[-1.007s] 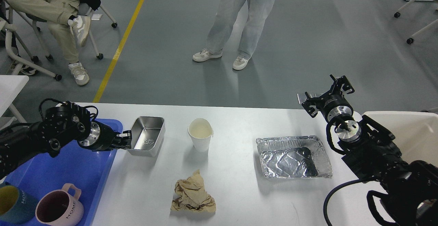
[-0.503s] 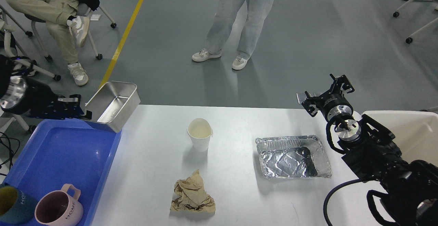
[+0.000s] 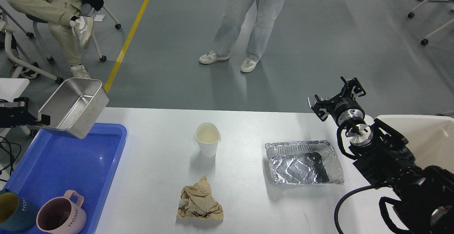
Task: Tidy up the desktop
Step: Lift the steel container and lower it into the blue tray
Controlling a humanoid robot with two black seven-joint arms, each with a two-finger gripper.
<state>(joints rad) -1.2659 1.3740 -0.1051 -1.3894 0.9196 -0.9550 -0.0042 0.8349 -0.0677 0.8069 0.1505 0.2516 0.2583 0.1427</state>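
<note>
The pale desktop point(image 3: 248, 198) carries a white paper cup point(image 3: 207, 139), a crumpled brown paper point(image 3: 200, 202) and a foil tray point(image 3: 305, 162). My left gripper point(image 3: 37, 119) is shut on the near rim of a steel tin point(image 3: 72, 106), holding it tilted in the air above the far end of the blue tray point(image 3: 71, 163). Far right, my right gripper point(image 3: 333, 99) hovers above the table's back edge with nothing in it; its fingers look spread apart.
A pink mug point(image 3: 62, 216) and a teal mug point(image 3: 12, 211) stand in the blue tray's near end. An off-white bin point(image 3: 425, 138) sits at the right edge behind my right arm. People stand and sit on the floor beyond the table.
My left gripper lifted the steel tin off the desktop and carried it up and left over the blue tray. The right arm stayed still.
</note>
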